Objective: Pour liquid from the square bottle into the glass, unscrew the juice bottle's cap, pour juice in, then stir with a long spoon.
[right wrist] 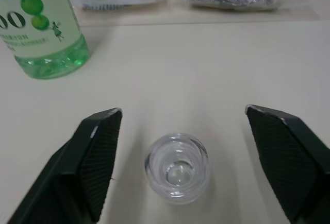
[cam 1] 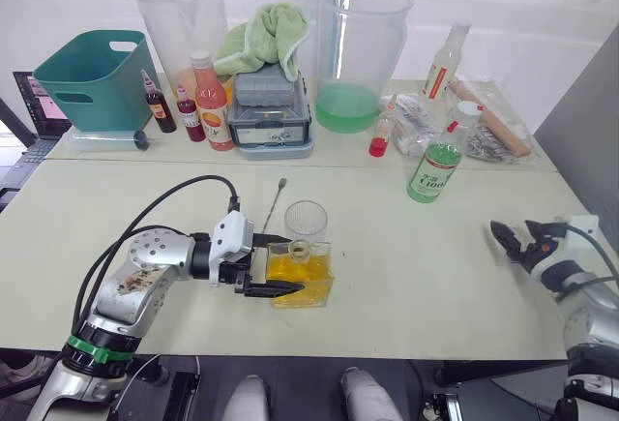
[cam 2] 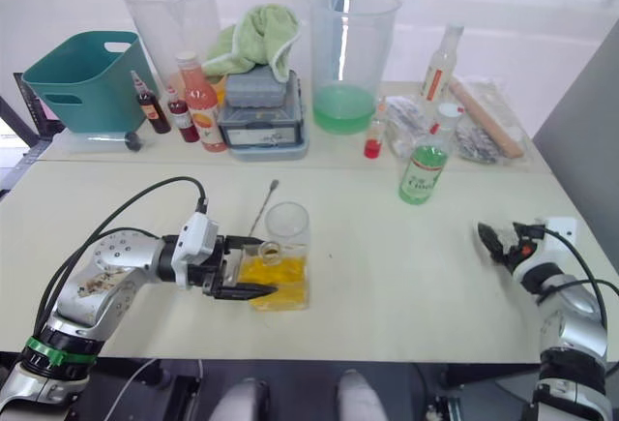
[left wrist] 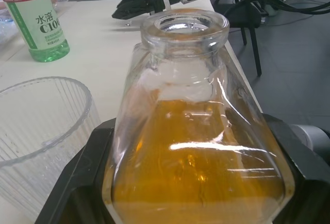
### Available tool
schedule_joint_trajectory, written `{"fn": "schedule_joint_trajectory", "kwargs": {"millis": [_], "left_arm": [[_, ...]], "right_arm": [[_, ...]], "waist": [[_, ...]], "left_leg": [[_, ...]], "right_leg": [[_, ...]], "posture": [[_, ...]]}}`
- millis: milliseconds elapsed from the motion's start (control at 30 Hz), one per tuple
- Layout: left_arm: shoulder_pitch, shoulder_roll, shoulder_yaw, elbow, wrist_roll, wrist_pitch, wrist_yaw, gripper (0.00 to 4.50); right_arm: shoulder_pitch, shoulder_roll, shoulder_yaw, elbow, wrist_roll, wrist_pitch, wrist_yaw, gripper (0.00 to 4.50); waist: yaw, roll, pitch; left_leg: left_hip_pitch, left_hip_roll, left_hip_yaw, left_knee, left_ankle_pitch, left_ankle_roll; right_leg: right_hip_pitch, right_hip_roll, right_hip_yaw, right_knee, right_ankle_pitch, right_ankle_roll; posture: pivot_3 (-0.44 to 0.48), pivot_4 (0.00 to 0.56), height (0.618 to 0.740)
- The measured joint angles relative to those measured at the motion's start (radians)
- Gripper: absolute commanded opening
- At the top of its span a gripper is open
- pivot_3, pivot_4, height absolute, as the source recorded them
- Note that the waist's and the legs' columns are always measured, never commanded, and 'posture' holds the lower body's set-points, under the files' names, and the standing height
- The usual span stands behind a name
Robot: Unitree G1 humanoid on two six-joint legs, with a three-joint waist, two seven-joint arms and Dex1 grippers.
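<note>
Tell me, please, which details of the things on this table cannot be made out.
- Spoon: its lower end, in the head views, is hidden behind the left gripper.
- Square bottle: its base, in the left wrist view, is cut off by the picture's edge.
- Juice bottle: its cap, in the right wrist view, is cut off by the edge.
- Small dark bottles: their labels are too small to read.
</note>
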Motion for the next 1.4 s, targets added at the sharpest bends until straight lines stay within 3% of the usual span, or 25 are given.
{"fn": "schedule_joint_trajectory", "kwargs": {"millis": [200,600,767,933,1133,1300,1400], "left_arm": [[0.007,0.006,0.004,-0.019,-0.002,0.008,0.001,2.8],[0.015,0.011,0.018,-0.034,-0.023,0.047,0.018,2.8],[0.042,0.037,0.035,-0.077,-0.042,0.082,0.033,2.8],[0.112,0.076,0.082,-0.169,-0.082,0.14,0.057,2.8],[0.24,0.128,0.224,-0.285,-0.196,0.244,0.108,2.8],[0.305,0.222,0.461,-0.345,-0.339,0.344,0.135,2.8],[0.305,0.248,0.55,-0.315,-0.362,0.354,0.132,2.8]], "right_arm": [[0.033,-0.065,-0.03,-0.164,0.064,0.067,0.063,4.46],[0.23,-0.293,-0.025,-0.682,0.375,0.559,0.33,4.46],[0.149,-0.357,0.019,-0.84,0.514,0.702,0.395,4.46],[0.051,-0.36,0.128,-0.874,0.55,0.763,0.437,4.46],[-0.045,-0.372,0.22,-0.857,0.547,0.774,0.521,4.46],[-0.111,-0.372,0.291,-0.797,0.504,0.765,0.581,4.46],[-0.126,-0.366,0.317,-0.773,0.487,0.76,0.603,4.46]], "waist": [[0.0,0.0,0.0],[0.0,0.001,0.001],[-0.008,0.0,0.001],[-0.005,-0.001,0.002],[0.003,-0.002,0.003],[0.004,-0.002,0.004],[0.005,-0.002,0.004]], "left_leg": [[0.0,0.0,0.0,-0.001,0.0,0.0],[-0.001,0.0,0.0,-0.001,0.0,0.0],[-0.001,0.001,0.0,-0.001,0.0,0.0],[-0.004,0.001,0.0,-0.001,-0.001,0.001],[-0.01,0.002,0.0,-0.001,-0.001,0.002],[-0.014,0.002,0.001,0.0,-0.001,0.002],[-0.014,0.002,0.001,0.0,-0.001,0.002]], "right_leg": [[0.0,0.0,0.0,0.0,0.0,0.0],[-0.001,0.0,0.0,0.0,0.0,0.0],[-0.002,0.001,0.0,-0.001,0.0,0.0],[-0.004,0.001,0.0,-0.002,0.0,0.0],[-0.01,0.001,0.0,-0.001,0.0,0.0],[-0.017,0.0,-0.001,0.0,0.0,0.0],[-0.018,0.0,-0.001,0.0,0.0,0.0]], "posture": [[0.0,0.15,0.728],[0.0,0.15,0.728],[0.0,0.15,0.728],[0.0,0.15,0.728],[0.0,0.15,0.728],[0.0,0.15,0.728],[0.0,0.15,0.728]]}}
